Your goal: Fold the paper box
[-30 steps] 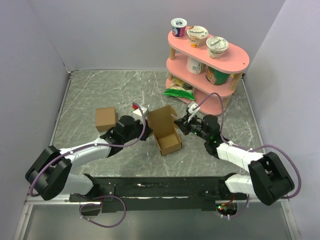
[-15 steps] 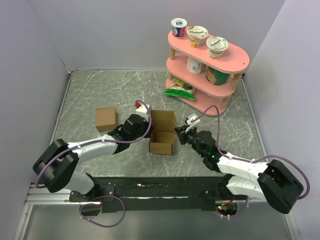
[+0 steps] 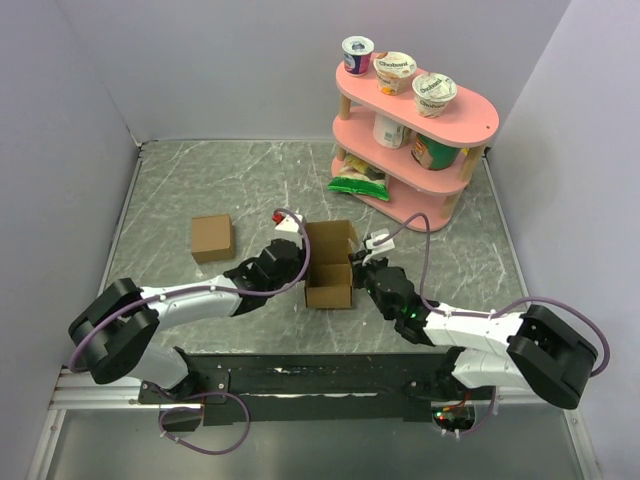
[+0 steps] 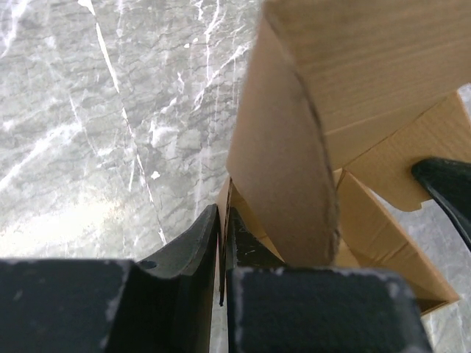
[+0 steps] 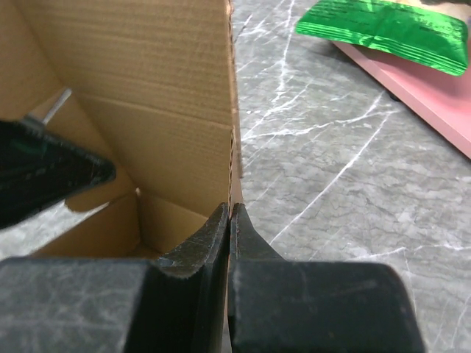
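Left gripper (image 4: 222, 213) pressed together, pinching the thin left wall of the box (image 3: 328, 265); a sliver of cardboard edge shows between the dark pads. Right gripper (image 5: 229, 213) likewise closed on the right wall, the raw edge running down into the slit between its fingers. Both arms reach in low from opposite sides, so the box is likely clamped between them to stay square and not slide while the flaps get worked. The box sits mid-counter, just ahead of the two arms, with its top open, the bottom and side walls formed, and the lid panel standing at the far side, not yet closed. Judged partway: the tub is shaped, and the lid and tuck flaps are left to do. The material is plain brown corrugated board, matte, with fluting lines visible on the inner wall in the right wrist view, sharp crease lines, and a rounded flap curling up close to the left wrist camera. The walls are thin and will flex if squeezed or pulled unevenly. The counter (image 3: 200, 190) is grey marble-pattern, smooth and slightly glossy, so a light box could skid. A neat closed brown cube (image 3: 211, 238) sits well apart to the left, untouched. A pink three-tier shelf (image 3: 415, 125) at far right holds cups, with a shiny green packet (image 3: 358, 184) at its base.
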Robot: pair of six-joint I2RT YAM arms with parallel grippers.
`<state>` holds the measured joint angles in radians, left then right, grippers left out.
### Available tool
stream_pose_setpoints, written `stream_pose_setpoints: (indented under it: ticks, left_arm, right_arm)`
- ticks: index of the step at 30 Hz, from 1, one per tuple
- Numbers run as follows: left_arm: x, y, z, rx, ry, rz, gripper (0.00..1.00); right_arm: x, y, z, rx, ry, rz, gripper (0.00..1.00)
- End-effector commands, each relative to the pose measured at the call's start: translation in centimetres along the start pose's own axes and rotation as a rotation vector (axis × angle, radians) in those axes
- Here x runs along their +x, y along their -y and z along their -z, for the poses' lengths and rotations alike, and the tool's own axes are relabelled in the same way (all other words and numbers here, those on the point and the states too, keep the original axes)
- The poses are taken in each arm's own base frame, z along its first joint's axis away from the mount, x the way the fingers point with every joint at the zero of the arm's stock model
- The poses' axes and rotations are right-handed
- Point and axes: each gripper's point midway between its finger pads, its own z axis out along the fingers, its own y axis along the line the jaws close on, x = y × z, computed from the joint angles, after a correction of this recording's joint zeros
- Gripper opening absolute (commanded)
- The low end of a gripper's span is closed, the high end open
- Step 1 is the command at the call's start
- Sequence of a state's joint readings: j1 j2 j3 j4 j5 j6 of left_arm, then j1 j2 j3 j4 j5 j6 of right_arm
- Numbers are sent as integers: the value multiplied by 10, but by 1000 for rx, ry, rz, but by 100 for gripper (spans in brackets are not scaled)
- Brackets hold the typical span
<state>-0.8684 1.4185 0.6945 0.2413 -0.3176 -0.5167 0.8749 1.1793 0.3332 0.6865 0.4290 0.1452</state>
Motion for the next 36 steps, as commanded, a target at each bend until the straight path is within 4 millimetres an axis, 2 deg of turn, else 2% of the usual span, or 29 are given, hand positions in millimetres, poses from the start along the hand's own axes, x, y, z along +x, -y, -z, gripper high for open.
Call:
stream_pose_setpoints:
  ticks: [1, 9, 17, 27, 33, 34, 36]
  left_arm:
    - [-13, 37, 10, 106, 73, 93, 13]
    - [-26, 49, 22, 138, 164, 58, 14]
    - [-39, 47, 24, 108, 242, 76, 14]
    - [-19, 55, 23, 134, 184, 161, 13]
    - [9, 47, 33, 141, 164, 123, 15]
    - [17, 41, 34, 126, 153, 113, 15]
    - [18, 35, 38, 105, 165, 108, 15]
  right_arm:
    - [-19, -26, -3, -15, 40, -71, 2]
    - [-24, -38, 5, 31, 82, -34, 0]
    - [-1, -46, 18, 84, 84, 47, 0]
    - [21, -46, 28, 162, 71, 89, 0]
    - [20, -42, 31, 179, 79, 71, 0]
    - [21, -42, 32, 181, 76, 74, 0]
    - [23, -39, 33, 198, 74, 73, 0]
